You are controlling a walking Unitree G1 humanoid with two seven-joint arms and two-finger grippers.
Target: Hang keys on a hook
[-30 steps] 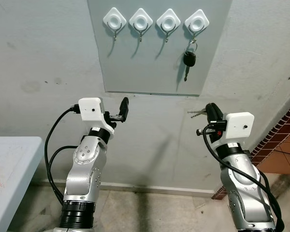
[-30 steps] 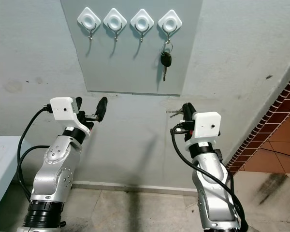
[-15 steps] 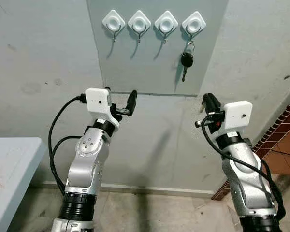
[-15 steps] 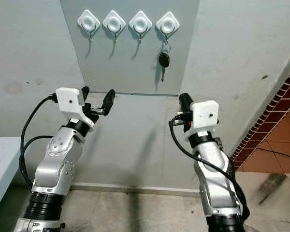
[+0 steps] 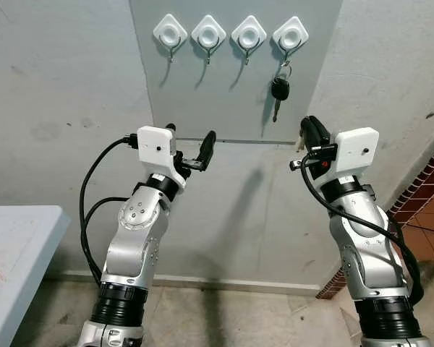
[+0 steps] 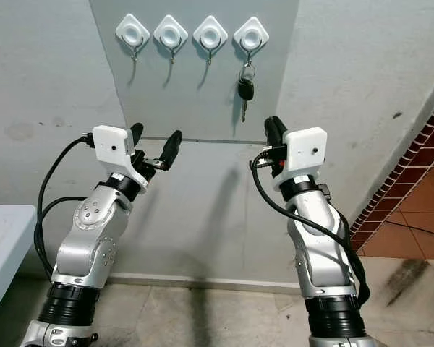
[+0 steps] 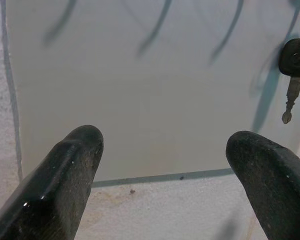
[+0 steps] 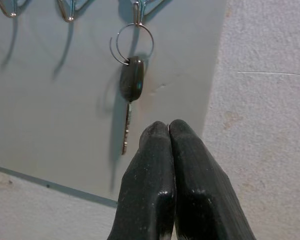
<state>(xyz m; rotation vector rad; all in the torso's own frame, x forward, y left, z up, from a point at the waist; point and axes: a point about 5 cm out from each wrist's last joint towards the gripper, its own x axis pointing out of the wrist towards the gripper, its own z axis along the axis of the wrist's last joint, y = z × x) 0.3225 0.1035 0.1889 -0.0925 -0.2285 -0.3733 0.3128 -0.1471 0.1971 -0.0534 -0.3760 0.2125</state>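
right gripper (image 5: 309, 130), fingers pressed together on a small set of keys (image 5: 300, 139) glimpsed at their side, raised below the board (image 5: 224, 101) near the hook (image 5: 289, 34) that carries a black-headed key (image 5: 278, 90). left gripper (image 5: 188, 141) spread wide, holding nothing. advice: aim for one of the free hooks (image 5: 249, 35), lift the ring above its tip, then lower before releasing.

A white table (image 5: 14, 238) stands at 8 o'clock against the grey wall (image 5: 65, 94). Red brick edging (image 5: 427, 195) and tiled floor (image 5: 231, 318) lie at 4 o'clock.
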